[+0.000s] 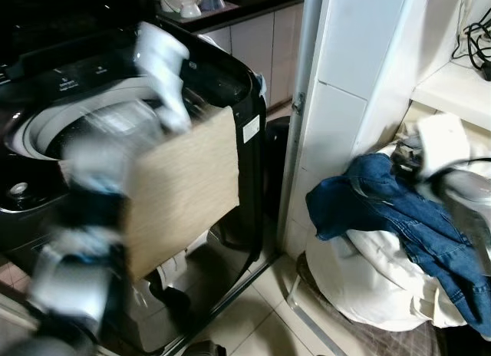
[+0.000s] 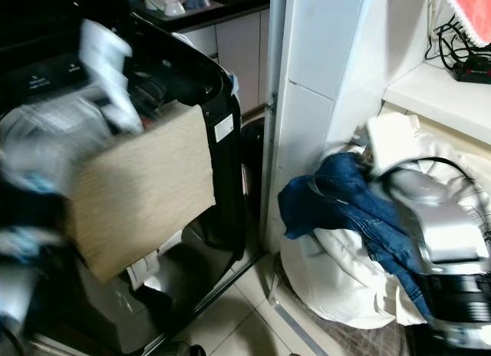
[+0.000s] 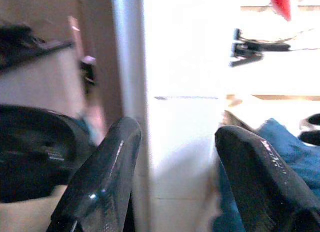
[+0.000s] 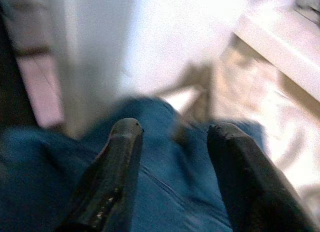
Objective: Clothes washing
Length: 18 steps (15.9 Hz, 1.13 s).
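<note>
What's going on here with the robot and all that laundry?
The robot stands between an open black washer on its left and a pile of laundry on its right. Its right gripper, fingers open, hovers over blue jeans on top of the white pile. Its left gripper, also open and empty, is raised near the washer. Nothing is grasped yet.

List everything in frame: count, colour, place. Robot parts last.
Washing machine: one, black top-loader, lid open, on the robot's left.
Tan panel: one, beige, against the machine's front.
Denim garment: one, blue, draped on the laundry pile at right.
White laundry pile: one, white, on a brown-covered seat beside the shelf.
Shelf: one, white, upper right, black cables on it.
Red cloth: one, top right corner.
Left hand: open, raised near the machine.
Right hand: open, over the denim garment.
</note>
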Tool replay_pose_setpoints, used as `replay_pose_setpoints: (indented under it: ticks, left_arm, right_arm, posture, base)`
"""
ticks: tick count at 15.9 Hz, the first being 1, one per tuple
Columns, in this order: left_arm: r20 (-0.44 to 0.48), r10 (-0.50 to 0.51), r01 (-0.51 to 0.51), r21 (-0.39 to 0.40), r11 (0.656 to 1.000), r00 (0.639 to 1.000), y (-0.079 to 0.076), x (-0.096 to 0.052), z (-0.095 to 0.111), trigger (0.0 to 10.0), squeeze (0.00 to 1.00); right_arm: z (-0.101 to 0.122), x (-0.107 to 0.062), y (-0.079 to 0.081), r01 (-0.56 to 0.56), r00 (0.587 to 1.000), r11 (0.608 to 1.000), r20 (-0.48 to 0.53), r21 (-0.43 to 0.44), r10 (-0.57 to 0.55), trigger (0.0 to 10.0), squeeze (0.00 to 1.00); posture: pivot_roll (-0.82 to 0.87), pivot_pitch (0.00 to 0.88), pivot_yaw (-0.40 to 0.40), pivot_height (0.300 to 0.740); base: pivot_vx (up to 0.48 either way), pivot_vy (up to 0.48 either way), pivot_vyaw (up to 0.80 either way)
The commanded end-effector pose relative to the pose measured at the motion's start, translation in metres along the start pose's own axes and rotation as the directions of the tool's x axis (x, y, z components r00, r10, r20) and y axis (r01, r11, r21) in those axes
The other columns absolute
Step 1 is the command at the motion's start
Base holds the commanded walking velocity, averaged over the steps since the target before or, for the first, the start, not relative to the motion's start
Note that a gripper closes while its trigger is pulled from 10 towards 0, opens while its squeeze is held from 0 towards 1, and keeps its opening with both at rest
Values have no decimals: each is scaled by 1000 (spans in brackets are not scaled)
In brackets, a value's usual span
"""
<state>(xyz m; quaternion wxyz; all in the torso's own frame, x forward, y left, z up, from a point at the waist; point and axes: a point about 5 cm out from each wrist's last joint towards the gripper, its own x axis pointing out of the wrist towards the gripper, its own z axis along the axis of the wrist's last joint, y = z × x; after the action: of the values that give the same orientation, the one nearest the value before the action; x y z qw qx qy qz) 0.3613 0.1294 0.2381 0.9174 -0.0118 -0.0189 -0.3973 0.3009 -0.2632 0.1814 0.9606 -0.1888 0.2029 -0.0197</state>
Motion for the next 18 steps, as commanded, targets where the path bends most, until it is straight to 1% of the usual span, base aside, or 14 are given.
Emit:
replay_pose_setpoints:
  ticks: [1, 2, 3, 4, 5, 6, 8, 9, 10, 11, 12, 13, 14, 18]
  left_arm:
    - [3, -53, 53, 48, 997, 999, -18, 4, 3, 10000, 0]
    - [-29, -115, 117, 63, 991, 993, -33, 7, -6, 10000, 0]
    - [-64, -217, 220, 52, 974, 974, -60, 9, -20, 10000, 0]
    - [-75, -249, 252, 39, 967, 966, -69, 8, -25, 10000, 0]
    - [-80, -260, 263, 38, 964, 962, -72, 7, -26, 10000, 0]
    - [-97, -336, 339, 18, 941, 937, -85, 3, -33, 10000, 0]
    - [-118, -394, 396, 1, 918, 912, -93, -2, -38, 10000, 0]
    - [-164, -416, 424, 18, 905, 895, -99, -8, -46, 10000, 0]
    - [-181, -412, 423, 19, 906, 893, -101, -11, -48, 10000, 0]
    - [-180, -405, 414, 15, 910, 897, -102, -11, -49, 10000, 0]
    - [-179, -401, 410, 15, 912, 898, -102, -11, -49, 10000, 0]
    - [-179, -388, 397, 16, 918, 904, -101, -12, -49, 10000, 0]
    - [-180, -381, 389, 14, 921, 907, -101, -12, -49, 10000, 0]
    - [-188, -365, 374, 17, 927, 912, -98, -17, -48, 10000, 0]
  right_arm:
    - [-7, -4, -2, -64, 997, 997, -53, -51, 61, 10000, 1000]
    - [-12, -8, -4, -116, 990, 990, -83, -79, 110, 10000, 1000]
    - [-19, -16, -7, -240, 966, 965, -130, -105, 226, 10000, 1000]
    - [-22, -18, -7, -297, 949, 950, -135, -92, 284, 10000, 1000]
    - [-23, -19, -7, -314, 943, 946, -138, -80, 301, 10000, 1000]
    - [-31, -17, -4, -383, 915, 923, -152, -39, 374, 10000, 1000]
    - [-40, -13, -3, -414, 898, 910, -166, -12, 407, 10000, 1000]
    - [-57, -8, -6, -433, 879, 897, -260, -88, 400, 10000, 310]
    - [-64, -7, -6, -460, 862, 879, -299, -123, 409, 10000, 0]
    - [-67, -3, -6, -461, 860, 878, -308, -130, 406, 10000, 0]
    - [-70, -1, -7, -452, 864, 880, -315, -143, 393, 9176, 0]
    - [-73, 4, -9, -435, 870, 888, -324, -151, 371, 1333, 0]
    - [-74, 7, -10, -430, 872, 891, -324, -146, 368, 0, 0]
    - [-73, 13, -13, -446, 866, 884, -317, -142, 386, 0, 0]
  posture:
    - [-73, 0, 89, 740]
    - [-73, 0, 89, 740]
    - [-85, 0, 96, 740]
    - [-92, 0, 100, 740]
    - [-92, 0, 100, 740]
    - [-101, 0, 105, 740]
    - [-103, 0, 105, 740]
    - [-101, 0, 100, 740]
    - [-102, 0, 99, 740]
    - [-103, 0, 97, 740]
    - [-103, 0, 95, 740]
    - [-102, 0, 93, 740]
    - [-99, 0, 88, 740]
    - [-95, 0, 83, 740]
  base:
    - [0, 0, 0]
    - [0, 0, 0]
    - [0, 0, 0]
    - [0, 0, 0]
    - [0, 0, 0]
    - [0, 0, 0]
    - [0, 0, 0]
    - [0, 0, 0]
    - [0, 0, 0]
    - [0, 0, 0]
    - [0, 0, 0]
    - [0, 0, 0]
    - [0, 0, 0]
    - [0, 0, 0]
